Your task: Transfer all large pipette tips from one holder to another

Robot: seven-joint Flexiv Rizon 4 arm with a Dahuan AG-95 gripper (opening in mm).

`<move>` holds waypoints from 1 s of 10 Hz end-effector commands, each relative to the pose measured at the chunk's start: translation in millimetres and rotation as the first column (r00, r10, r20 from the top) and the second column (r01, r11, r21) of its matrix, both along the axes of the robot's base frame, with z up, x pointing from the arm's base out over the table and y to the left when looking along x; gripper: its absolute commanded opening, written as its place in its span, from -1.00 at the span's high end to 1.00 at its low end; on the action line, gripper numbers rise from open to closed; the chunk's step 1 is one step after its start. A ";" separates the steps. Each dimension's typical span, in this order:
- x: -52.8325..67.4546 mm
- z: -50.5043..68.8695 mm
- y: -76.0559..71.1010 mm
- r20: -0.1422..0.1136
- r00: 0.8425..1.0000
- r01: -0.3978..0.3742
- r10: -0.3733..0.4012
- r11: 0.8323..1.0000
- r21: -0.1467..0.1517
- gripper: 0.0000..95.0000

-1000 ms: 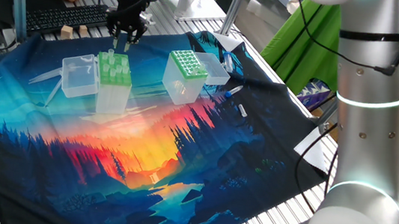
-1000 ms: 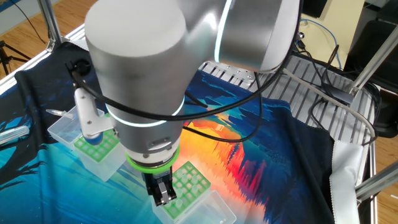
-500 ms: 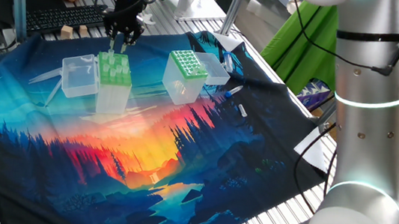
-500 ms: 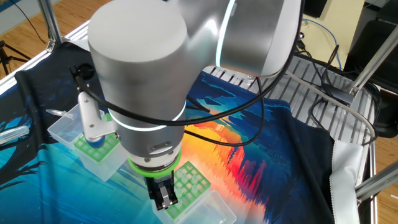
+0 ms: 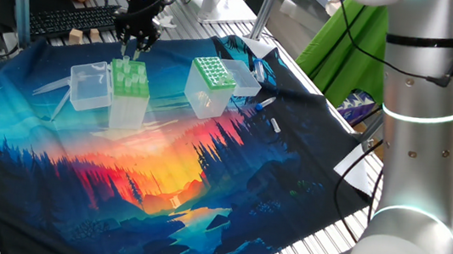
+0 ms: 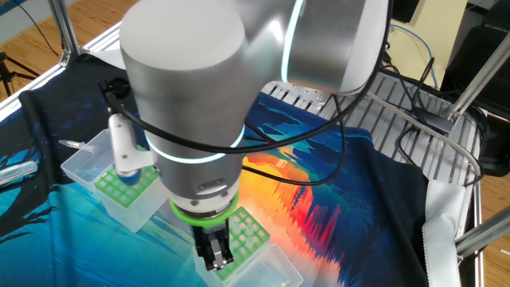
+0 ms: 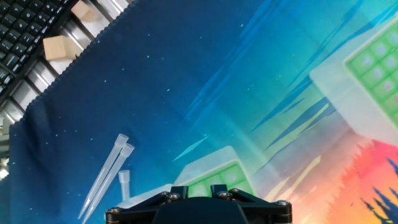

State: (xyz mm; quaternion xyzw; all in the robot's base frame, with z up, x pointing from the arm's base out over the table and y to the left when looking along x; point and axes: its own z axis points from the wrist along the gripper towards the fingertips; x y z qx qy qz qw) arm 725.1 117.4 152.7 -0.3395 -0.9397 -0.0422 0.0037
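The arm (image 5: 419, 123) is built of thick, rounded cylinders in brushed silver-grey metal, with a pale, glowing ring set into each joint seam. Black cables (image 5: 365, 40) loop loosely along its outside. In the other fixed view, a bright green collar (image 6: 205, 212) sits below the wrist, and a white block (image 6: 123, 143) juts from its side. The tool (image 5: 135, 40) is black and compact — two short dark fingers. The hand view shows its black housing (image 7: 199, 208) studded with small silver screw heads.
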 end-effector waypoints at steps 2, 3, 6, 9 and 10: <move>-1.2 -0.7 1.1 0.005 1.000 -0.006 0.006 1.000 -0.008 0.60; -0.9 -1.6 1.5 0.005 1.000 -0.005 0.005 1.000 -0.009 0.60; -0.6 -3.7 3.0 0.011 1.000 -0.005 0.005 1.000 -0.018 0.60; -0.3 -5.1 3.6 0.015 1.000 -0.014 0.015 1.000 -0.027 0.60; -0.6 -5.3 3.7 0.016 1.000 -0.018 0.019 0.999 -0.032 0.60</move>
